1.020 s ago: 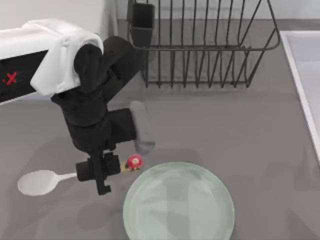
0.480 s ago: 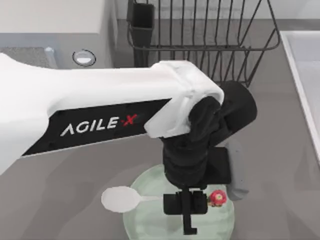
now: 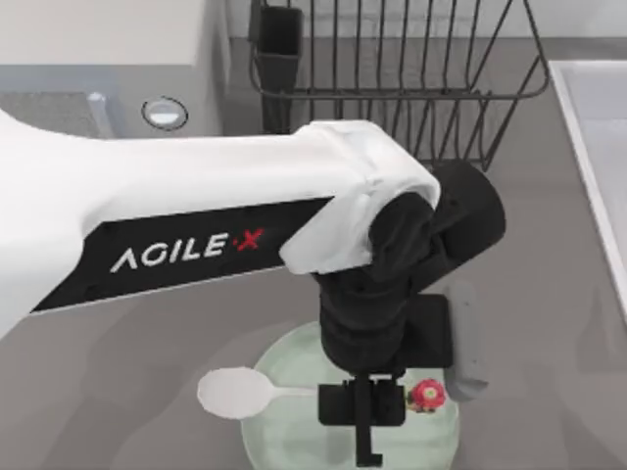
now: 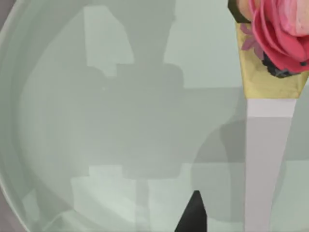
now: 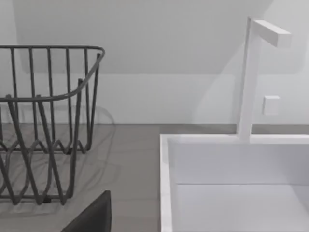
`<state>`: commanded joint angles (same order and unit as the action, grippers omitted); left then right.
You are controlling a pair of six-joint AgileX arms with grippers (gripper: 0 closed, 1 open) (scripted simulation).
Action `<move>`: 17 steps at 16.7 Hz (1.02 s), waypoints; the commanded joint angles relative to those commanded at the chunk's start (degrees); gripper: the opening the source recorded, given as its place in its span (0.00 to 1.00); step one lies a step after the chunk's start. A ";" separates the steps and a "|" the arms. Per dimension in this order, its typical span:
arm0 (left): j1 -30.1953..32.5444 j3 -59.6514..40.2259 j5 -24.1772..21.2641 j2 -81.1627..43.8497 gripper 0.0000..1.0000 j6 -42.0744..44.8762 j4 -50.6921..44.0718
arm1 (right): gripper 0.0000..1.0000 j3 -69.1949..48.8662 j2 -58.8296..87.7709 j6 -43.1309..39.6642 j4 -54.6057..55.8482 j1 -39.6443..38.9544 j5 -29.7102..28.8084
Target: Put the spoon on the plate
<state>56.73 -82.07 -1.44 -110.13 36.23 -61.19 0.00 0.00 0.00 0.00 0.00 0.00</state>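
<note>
Since a second ago the left arm has swung from the left part of the bench across to the near middle, carrying the spoon [image 3: 294, 391] with it; over the last half second it has barely shifted, settling a touch lower over the plate [image 3: 294, 436]. The left gripper [image 3: 364, 406] hangs above the plate's middle, its fingers pinching the spoon's thin handle. The spoon lies crosswise: its white oval bowl [image 3: 233, 392] sticks out past the plate's left rim, over the grey bench [image 3: 549, 294], while the red round ornament [image 3: 427, 394] sits right of the gripper, above the plate's right part. Whether the spoon touches the plate cannot be told from above.

In the left wrist view the pale green plate [image 4: 96, 121] spreads beneath the camera, the arm's shadow falling across it. The spoon's handle [image 4: 265, 159] runs along one side, with the yellow bit [image 4: 265, 77] and the red ornament [image 4: 282, 34] at its end. A dark fingertip [image 4: 192, 215] pokes in at the edge.

At the far side of the bench stands a dark wire rack [image 3: 392, 88], and a white sink [image 3: 598, 147] lies at the right edge. The right wrist view looks at the rack [image 5: 43, 125], the sink [image 5: 231, 183] and its white tap [image 5: 251, 72]; the right gripper's finger state cannot be told.
</note>
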 joint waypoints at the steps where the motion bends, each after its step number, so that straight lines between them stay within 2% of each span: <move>1: 0.39 0.25 -0.28 0.46 0.00 0.43 -0.33 | 1.00 0.00 0.00 0.00 0.00 0.00 0.00; 10: 4.32 2.49 -2.84 5.12 0.00 3.79 -2.21 | 1.00 0.00 0.00 0.00 0.00 0.00 0.00; 17: 3.29 2.34 -1.90 3.41 0.00 1.89 2.20 | 1.00 0.00 0.00 0.00 0.00 0.00 0.00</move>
<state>60.02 -79.73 -3.34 -106.72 38.11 -58.99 0.00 0.00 0.00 0.00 0.00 0.00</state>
